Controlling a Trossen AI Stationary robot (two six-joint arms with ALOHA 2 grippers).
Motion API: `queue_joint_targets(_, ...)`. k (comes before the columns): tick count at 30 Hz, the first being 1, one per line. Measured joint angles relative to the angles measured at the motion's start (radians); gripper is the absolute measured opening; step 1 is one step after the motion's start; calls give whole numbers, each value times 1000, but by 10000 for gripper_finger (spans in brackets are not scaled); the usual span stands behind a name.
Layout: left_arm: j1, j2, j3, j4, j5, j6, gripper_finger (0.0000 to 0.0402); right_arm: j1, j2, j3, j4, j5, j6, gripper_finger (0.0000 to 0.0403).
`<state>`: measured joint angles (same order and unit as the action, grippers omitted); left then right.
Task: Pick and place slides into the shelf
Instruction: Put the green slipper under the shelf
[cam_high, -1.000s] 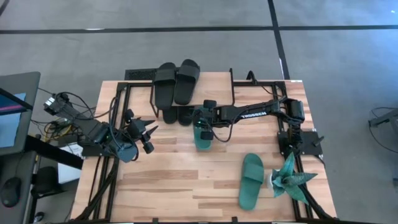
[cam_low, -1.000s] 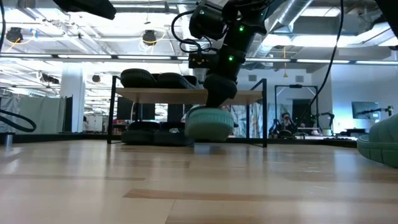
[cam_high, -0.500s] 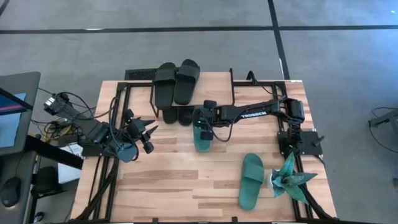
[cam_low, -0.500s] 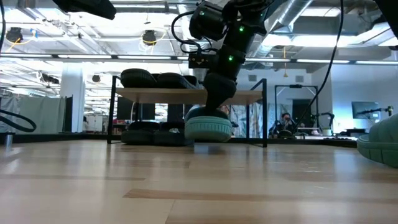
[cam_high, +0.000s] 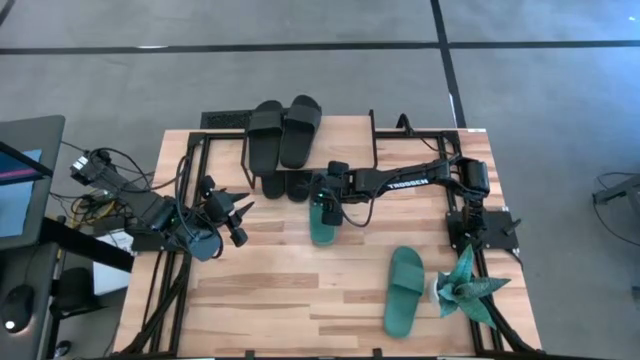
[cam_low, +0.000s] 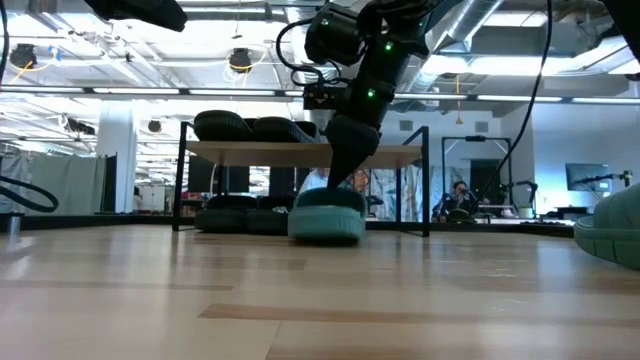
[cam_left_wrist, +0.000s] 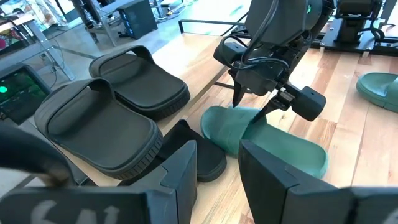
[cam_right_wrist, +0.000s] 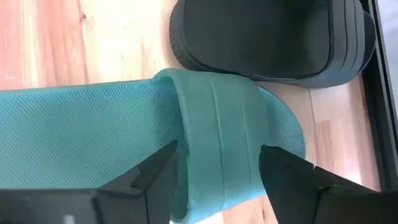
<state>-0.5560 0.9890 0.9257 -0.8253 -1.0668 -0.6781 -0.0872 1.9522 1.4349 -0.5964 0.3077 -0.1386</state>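
Now, taking the shelf (cam_high: 310, 135) as the landmark for every place:

Right end effector (cam_high: 322, 203): at the shelf's front edge, directly above a teal slide (cam_high: 322, 222); in its own wrist view the two fingers (cam_right_wrist: 152, 171) stand wide on either side of the strap, apart from it, so nothing is gripped.

Why so: the teal slide lies flat on the counter (cam_high: 270, 290) with its toe end pointing in under the shelf, beside the black pair there. I judge this a release, the fingers spread to free the strap.

Teal slide, look: matte teal rubber, fine-grained footbed, wide ribbed strap, thick sole seen from the low view (cam_low: 326, 222).

Black slides, top (cam_high: 284, 130): two, side by side on the plank, matte, thick-soled.

Black slides, lower level (cam_high: 286, 186): two, dark, under the plank, only partly visible from above.

Second teal slide (cam_high: 404, 290): well out in front of the shelf on the counter, near the paper plant (cam_high: 462, 285); not yet placed.

Left end effector (cam_high: 232, 213): waiting off the shelf's left front corner, fingers (cam_left_wrist: 177, 177) part-open, holding nothing.
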Motion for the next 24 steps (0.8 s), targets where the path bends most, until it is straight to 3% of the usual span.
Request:
queue_joint_targets(13,0,0,0,4,0,0,109,22,-3,0,-62,-20,36,222)
queue_joint_targets(24,0,0,0,3,0,2,109,162,-10,0,-68,-19,140,221)
